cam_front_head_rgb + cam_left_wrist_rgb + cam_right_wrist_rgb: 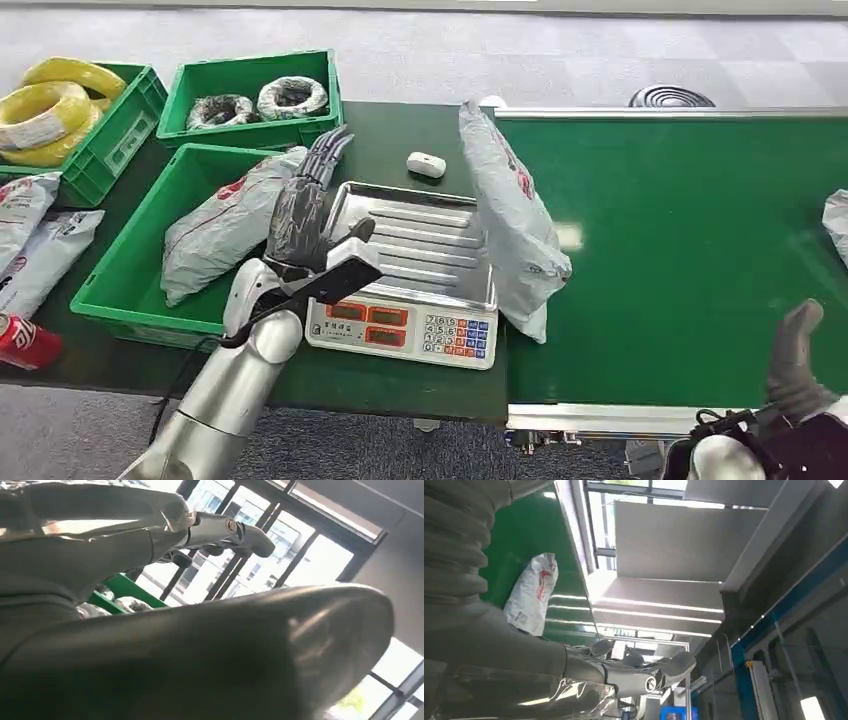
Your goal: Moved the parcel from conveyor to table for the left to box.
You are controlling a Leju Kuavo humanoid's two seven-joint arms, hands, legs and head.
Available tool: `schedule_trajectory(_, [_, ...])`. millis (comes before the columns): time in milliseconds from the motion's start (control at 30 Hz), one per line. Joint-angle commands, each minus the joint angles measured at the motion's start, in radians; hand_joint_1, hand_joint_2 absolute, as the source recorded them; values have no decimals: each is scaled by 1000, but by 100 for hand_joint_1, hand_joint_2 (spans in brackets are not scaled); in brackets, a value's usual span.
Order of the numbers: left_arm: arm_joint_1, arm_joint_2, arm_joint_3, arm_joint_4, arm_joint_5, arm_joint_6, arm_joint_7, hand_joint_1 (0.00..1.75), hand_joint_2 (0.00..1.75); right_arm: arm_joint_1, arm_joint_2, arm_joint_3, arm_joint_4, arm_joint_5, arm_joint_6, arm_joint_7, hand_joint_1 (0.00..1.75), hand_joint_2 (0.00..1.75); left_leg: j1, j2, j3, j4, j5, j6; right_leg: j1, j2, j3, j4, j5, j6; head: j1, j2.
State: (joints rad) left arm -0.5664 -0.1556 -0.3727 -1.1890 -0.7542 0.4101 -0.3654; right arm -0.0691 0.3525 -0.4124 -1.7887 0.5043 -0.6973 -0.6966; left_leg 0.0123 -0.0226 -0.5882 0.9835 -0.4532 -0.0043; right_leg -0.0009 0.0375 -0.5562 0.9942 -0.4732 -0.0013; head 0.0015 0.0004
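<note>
1. Parcel, a grey poly mailer with a red mark whose words I cannot read, stands tilted on its edge where the green conveyor belt meets the counter, leaning against the right side of the scale.
2. The scale carries a steel tray above three red displays and a keypad of white, blue and red keys; its small print is too blurred to read.
3. My left hand hangs above the scale's left edge, fingers stretched apart, holding nothing.
4. My right hand sits low over the belt's near edge, fingers loosely apart and empty, well apart from the parcel.
5. A green crate left of the scale holds another grey mailer with red print.
6. Further crates hold yellow coils and wrapped bundles; a small white object lies on the dark green counter.
7. Grey floor surrounds the counter; the wrist views show large windows.
</note>
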Motion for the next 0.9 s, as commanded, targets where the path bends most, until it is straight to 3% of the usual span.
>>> schedule_trajectory(33, [-13,15,14,104,-19,4,8,0,0,-13,-3,27,119,1,-1,-2,0,175,0,2,2,-1,0,0,0,-1,2,-2,0,0,0,0])
schedule_trajectory(367, [-30,-23,-44,225,-67,-5,11,0,0,-16,-3,67,162,23,-1,-2,0,175,-1,1,3,-3,1,0,0,-4,3,-3,0,1,0,0])
schedule_trajectory(500, [-42,-7,-29,279,8,39,-38,0,0,-61,-3,-17,197,94,-1,-2,0,175,0,0,2,-2,1,0,0,-4,3,-2,0,1,0,0])
schedule_trajectory(667, [138,55,55,149,106,52,-84,0,0,-147,-62,-50,173,-69,-1,-2,0,175,-2,6,4,-4,0,0,-1,1,2,-2,1,1,0,0])
schedule_trajectory(800, [405,53,161,-36,180,90,-119,0,0,-222,-60,-142,326,-7,-1,4,0,175,-2,10,6,-5,-1,0,-1,6,4,-4,1,1,0,0])
schedule_trajectory(833, [457,52,183,-80,187,88,-118,0,0,-220,-105,-97,408,16,-1,99,0,175,-1,9,6,-4,-1,0,-1,5,4,-3,1,1,0,0])
schedule_trajectory(867, [523,48,216,-140,197,88,-110,0,0,-240,-151,-74,523,173,-1,257,0,175,-2,12,9,-6,-2,1,-1,6,6,-6,1,1,0,0])
schedule_trajectory(900, [559,50,231,-175,202,80,-109,0,0,-258,-174,-68,589,200,-1,285,0,175,-1,13,10,-7,-2,1,0,6,7,-7,2,1,-1,0])
